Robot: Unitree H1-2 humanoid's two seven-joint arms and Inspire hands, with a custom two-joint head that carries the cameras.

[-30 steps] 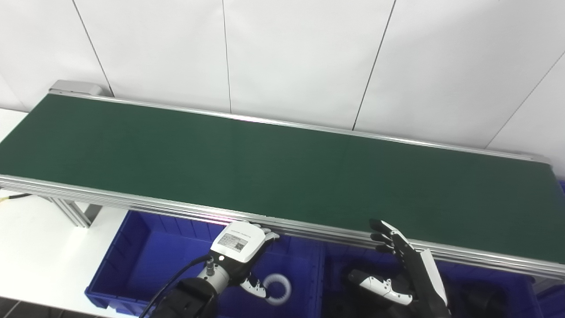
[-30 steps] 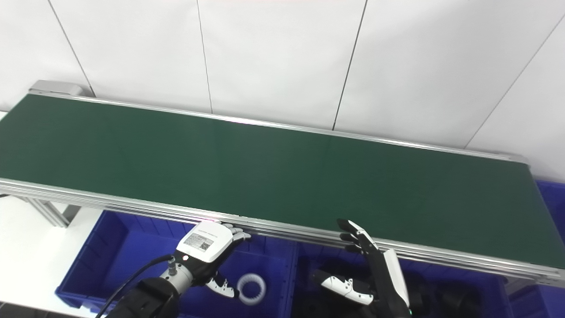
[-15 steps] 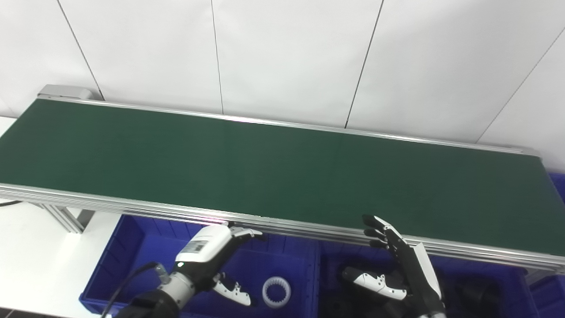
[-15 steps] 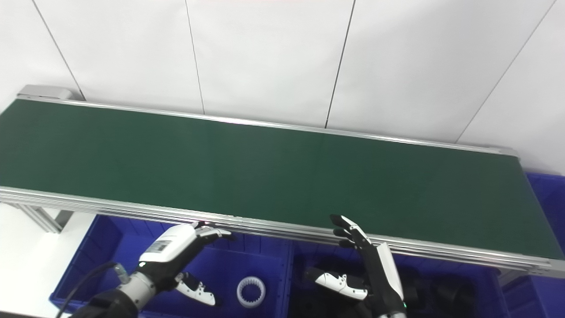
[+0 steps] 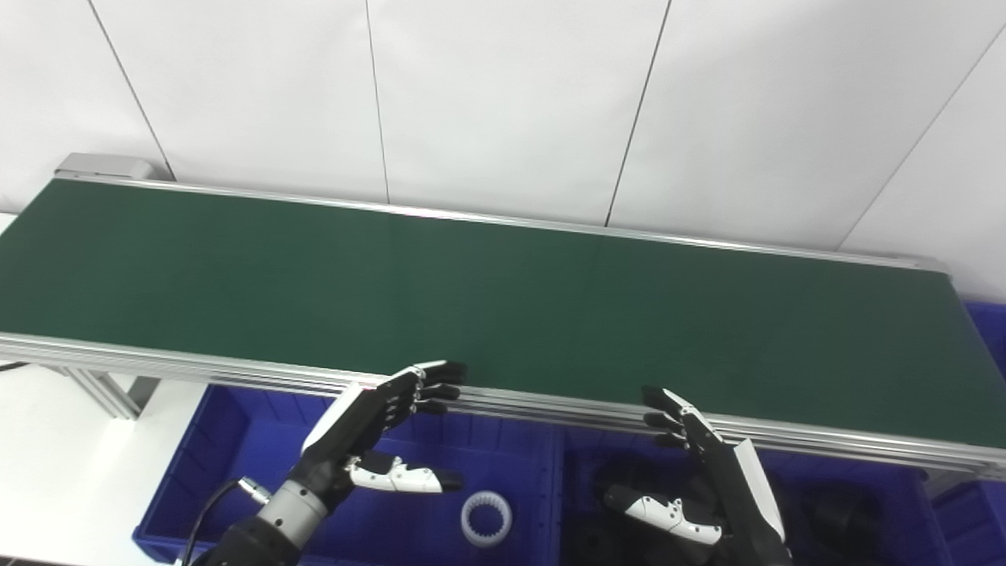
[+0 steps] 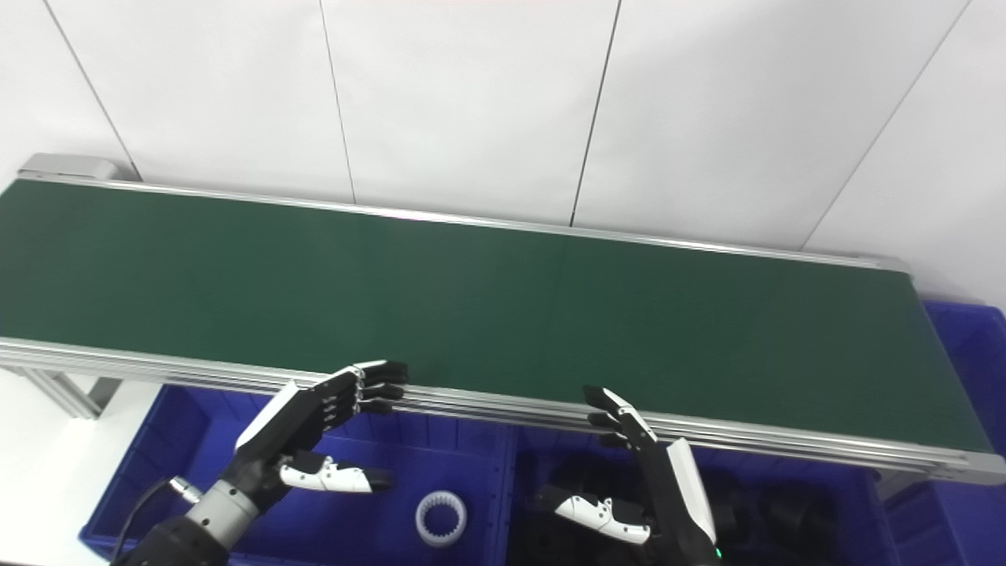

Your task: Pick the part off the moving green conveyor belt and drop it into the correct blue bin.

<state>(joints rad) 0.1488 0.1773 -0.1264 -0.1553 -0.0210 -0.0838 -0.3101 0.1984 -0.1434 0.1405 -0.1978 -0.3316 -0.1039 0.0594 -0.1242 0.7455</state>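
The green conveyor belt runs across the view with no part on it. A white toothed ring lies in the left blue bin. My left hand hovers above that bin at the belt's near rail, open, fingers stretched toward the belt and thumb out to the right, holding nothing. My right hand is above the middle blue bin, also open and holding nothing. Dark parts sit in that bin, partly hidden by the hand.
The belt's aluminium near rail runs just beyond both hands. A frame leg stands at the left above a white table surface. Another blue bin shows at the far right. White wall panels are behind.
My left hand turned from palm-down over the ring to fingers extended and thumb spread, rising toward the rail. The right hand barely moved. The camera shifted slightly to the right.
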